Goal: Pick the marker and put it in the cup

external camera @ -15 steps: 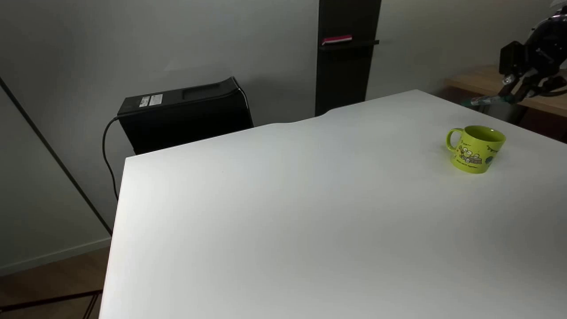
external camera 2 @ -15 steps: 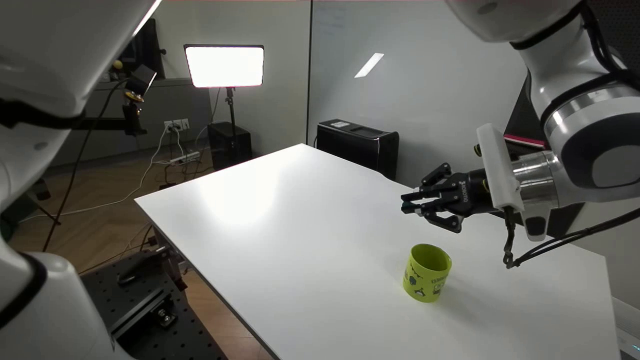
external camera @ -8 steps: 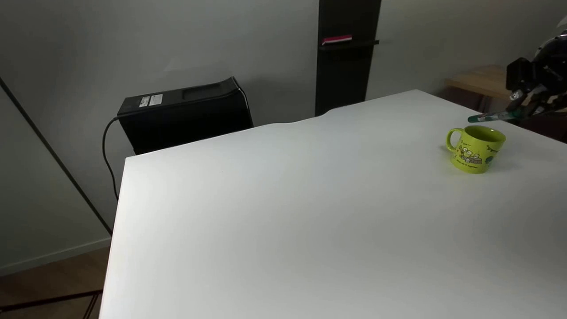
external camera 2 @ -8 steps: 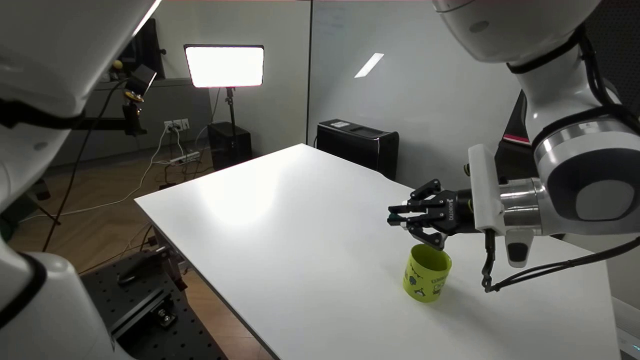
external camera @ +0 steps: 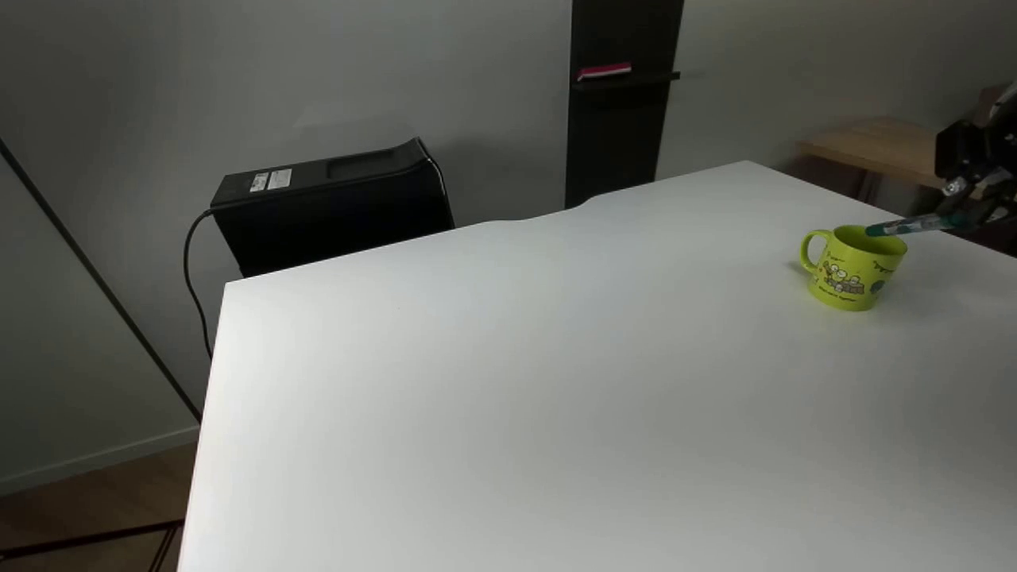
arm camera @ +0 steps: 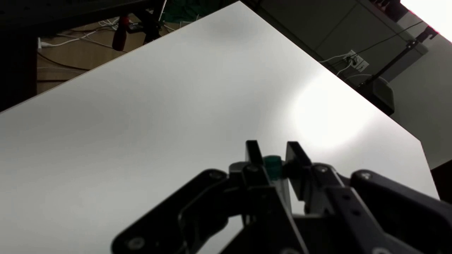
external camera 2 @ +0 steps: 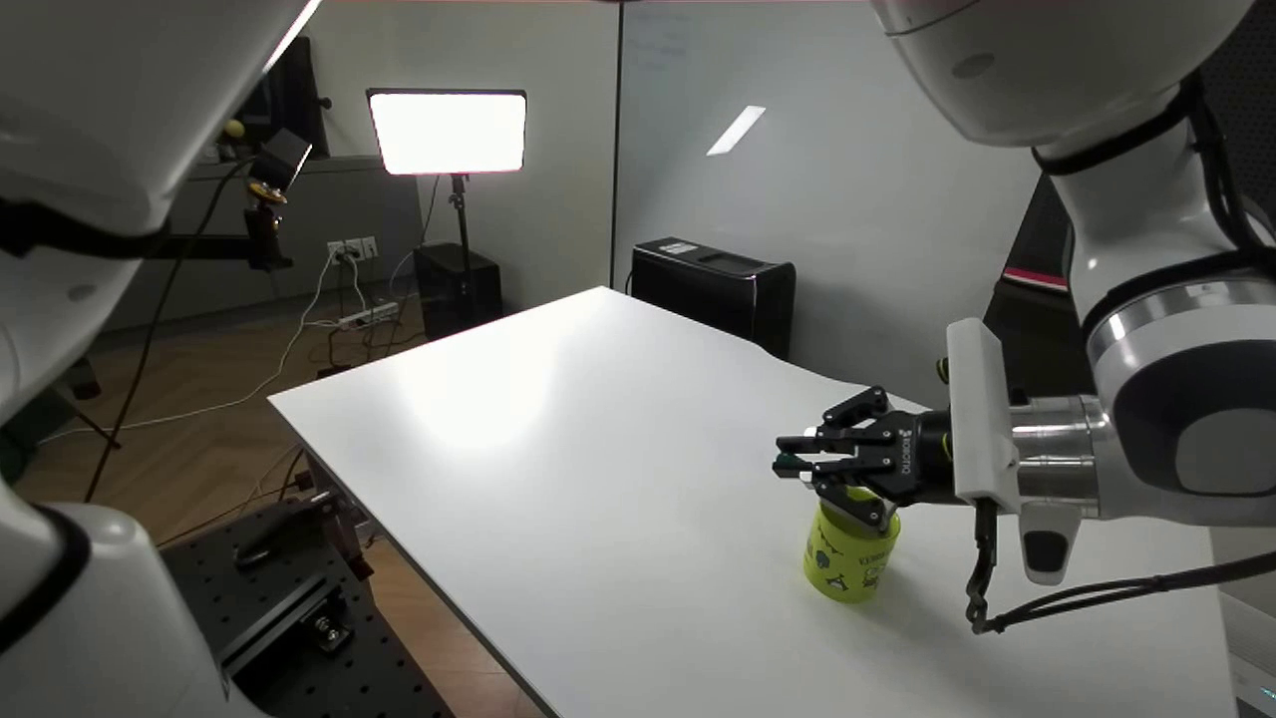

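The marker (external camera: 914, 225), thin with teal ends and a pale body, is held roughly level. My gripper (external camera 2: 788, 455) is shut on the marker; its teal end (arm camera: 273, 168) shows between the fingers in the wrist view. The lime-green cup (external camera: 848, 274) stands upright on the table, its handle on the left in that exterior view. There the marker's free end overlaps the cup's far rim. In an exterior view the gripper's lower linkage covers part of the opening of the cup (external camera 2: 847, 558). The cup is not in the wrist view.
The white table (external camera: 508, 373) bears the cup. A black box-shaped device (external camera: 334, 206) stands behind the table edge, also in an exterior view (external camera 2: 713, 294). A bright lamp panel (external camera 2: 447, 133) stands beyond the table. A wooden table (external camera: 882, 147) is at the back.
My gripper has come down with the marker held. In an exterior view the marker has moved right and down, from above the cup to overlapping its rim. The cup has not moved.
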You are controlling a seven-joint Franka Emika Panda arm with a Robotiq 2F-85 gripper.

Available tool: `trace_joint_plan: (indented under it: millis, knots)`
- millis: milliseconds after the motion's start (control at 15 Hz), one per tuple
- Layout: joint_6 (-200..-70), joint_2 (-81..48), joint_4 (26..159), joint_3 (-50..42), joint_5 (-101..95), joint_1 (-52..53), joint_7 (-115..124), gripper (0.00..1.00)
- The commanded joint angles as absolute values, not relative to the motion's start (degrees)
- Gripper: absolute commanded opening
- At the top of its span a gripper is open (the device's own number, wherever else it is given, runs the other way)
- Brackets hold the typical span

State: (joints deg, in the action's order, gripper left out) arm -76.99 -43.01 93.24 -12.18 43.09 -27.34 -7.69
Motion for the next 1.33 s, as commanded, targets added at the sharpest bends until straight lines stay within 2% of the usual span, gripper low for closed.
trace_joint_plan:
  millis: [0, 1267]
  knots:
    - [-75.89, -43.6, 92.38, -12.77, 43.86, -28.23, -6.77, 0.06]
    - [-74.71, -52.63, 81.44, -12.04, 43.41, -31.54, -5.9, 0.06]
